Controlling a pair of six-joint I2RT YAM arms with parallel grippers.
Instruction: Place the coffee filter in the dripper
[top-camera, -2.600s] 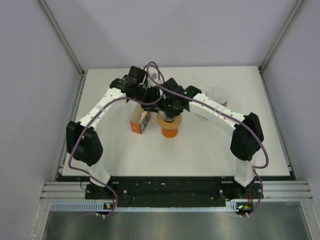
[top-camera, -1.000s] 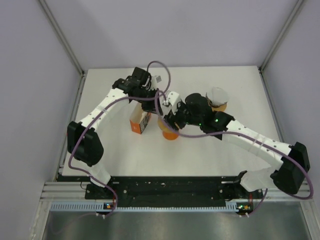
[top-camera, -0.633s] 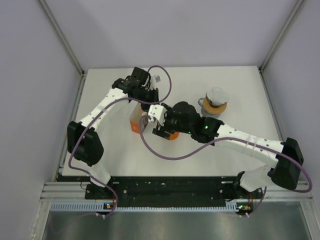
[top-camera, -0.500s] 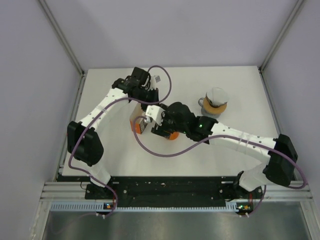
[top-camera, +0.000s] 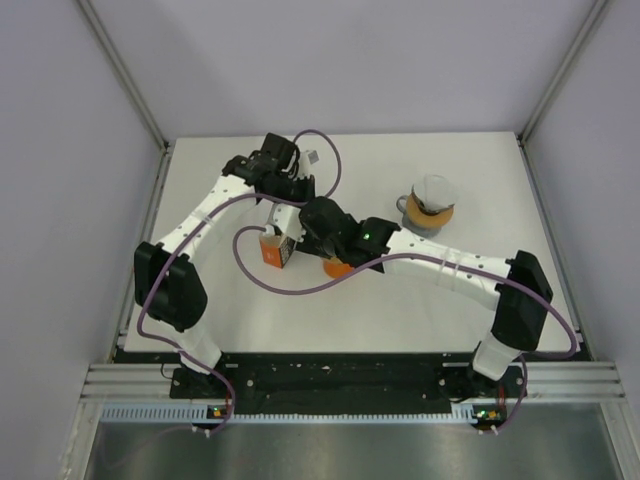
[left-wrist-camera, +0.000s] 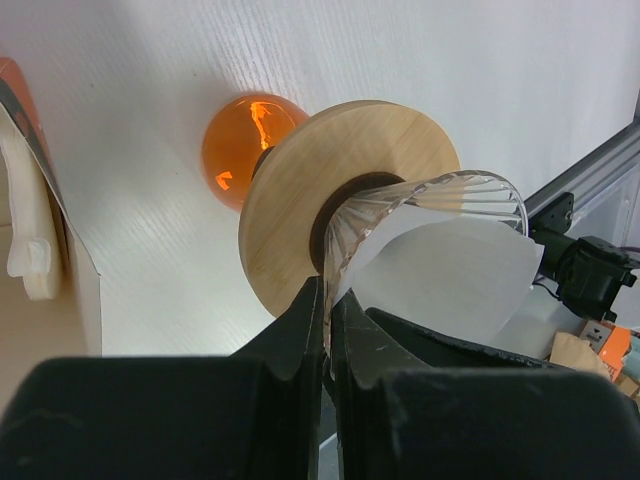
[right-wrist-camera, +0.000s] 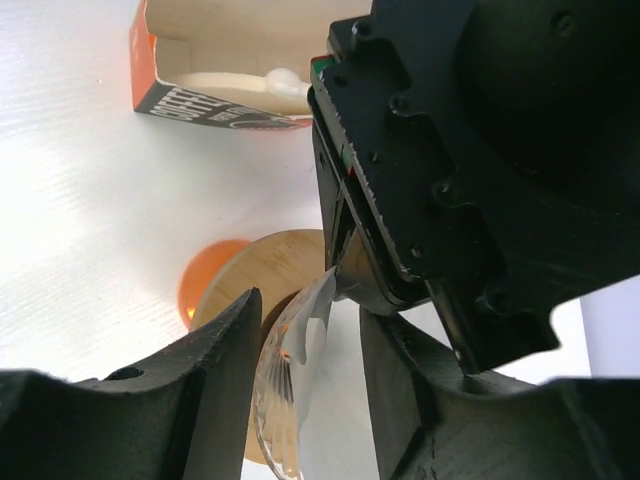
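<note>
The dripper is a ribbed glass cone in a wooden collar on an orange base. A white coffee filter lies inside the cone. My left gripper is shut on the cone's rim and the filter's edge. In the right wrist view my right gripper is open and straddles the far side of the rim, with the filter's edge between its fingers. From above, both grippers crowd the dripper, and only its orange base shows.
An open orange box with white filters stands just left of the dripper. A second dripper with a filter sits on a grey mug at the right. The left gripper's black body fills the right wrist view's upper right.
The right arm has risen a little and turned at the dripper, and its jaws have narrowed around the rim. The left gripper has kept its hold and place.
</note>
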